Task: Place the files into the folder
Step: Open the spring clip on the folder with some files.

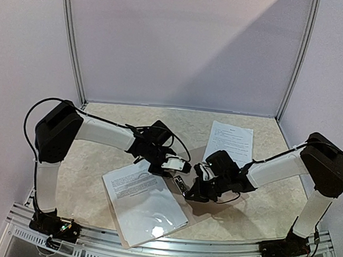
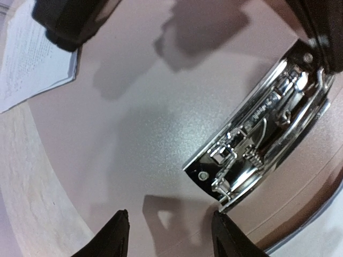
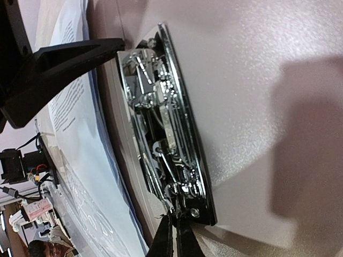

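**Folder lies open, both grippers at its clip**

At the left, one printed sheet [image 1: 144, 201] lies on the left half of the open folder [image 1: 215, 212], glossy with a glare spot near its front edge. The folder sits flat on the pale stone-patterned table [image 1: 90, 163], close to the near edge.

The left gripper [image 2: 171, 235] hangs over the middle of the folder with its fingers spread about halfway – nothing sits between them, only the bare tan inside of the folder below. Just beside it is the shiny metal clip [image 2: 262, 139], fixed along the folder's spine.

The right gripper [image 3: 172, 238] has its fingers pressed together, their tips at one end of the clip; whether they pinch any part of it cannot be told. Behind it, a second printed sheet [image 1: 229, 142] lies loose partly on the table, with one corner over the folder's edge.
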Motion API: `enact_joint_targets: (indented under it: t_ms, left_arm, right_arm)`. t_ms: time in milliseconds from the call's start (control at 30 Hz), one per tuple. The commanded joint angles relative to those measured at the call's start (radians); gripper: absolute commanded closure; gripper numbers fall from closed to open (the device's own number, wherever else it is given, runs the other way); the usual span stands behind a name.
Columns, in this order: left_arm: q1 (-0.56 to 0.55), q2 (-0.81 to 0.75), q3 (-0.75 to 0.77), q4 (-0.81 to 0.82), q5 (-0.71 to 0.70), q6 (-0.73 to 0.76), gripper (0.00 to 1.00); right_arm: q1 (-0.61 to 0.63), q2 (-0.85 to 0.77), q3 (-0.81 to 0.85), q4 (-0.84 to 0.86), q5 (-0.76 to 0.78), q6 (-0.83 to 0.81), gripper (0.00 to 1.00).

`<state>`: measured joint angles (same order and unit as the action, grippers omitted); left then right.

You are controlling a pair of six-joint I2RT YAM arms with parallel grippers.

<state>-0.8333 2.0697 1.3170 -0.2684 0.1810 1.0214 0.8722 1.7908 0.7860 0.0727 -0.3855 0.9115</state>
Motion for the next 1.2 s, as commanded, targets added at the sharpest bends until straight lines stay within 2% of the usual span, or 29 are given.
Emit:
enact_joint_targets:
  t_ms: [0, 233, 433, 633, 967, 1167]
  left_arm:
    - [-0.018, 0.065, -0.081, -0.123, -0.095, 0.048, 0.46]
    - [-0.02, 0.063, -0.103, -0.122, -0.112, 0.06, 0.46]
    - [-0.02, 0.062, -0.11, -0.124, -0.114, 0.066, 0.46]
    - [-0.02, 0.062, -0.11, -0.127, -0.114, 0.071, 0.46]
    - [-0.02, 0.07, -0.106, -0.136, -0.118, 0.072, 0.46]
    - [-0.021, 0.075, -0.108, -0.137, -0.126, 0.073, 0.46]
  right_arm:
    - [-0.023, 0.045, 0.006, -0.223, 0.233, -0.013, 0.98]
    - [-0.024, 0.047, 0.069, -0.237, 0.237, -0.042, 0.96]
    - [-0.043, 0.065, 0.022, -0.204, 0.24, -0.028, 0.96]
    - [-0.05, 0.054, 0.073, -0.247, 0.252, -0.052, 0.96]
    - [-0.04, 0.016, 0.089, -0.148, 0.13, -0.04, 0.94]
    - [-0.049, 0.054, 0.08, -0.202, 0.193, -0.056, 0.95]
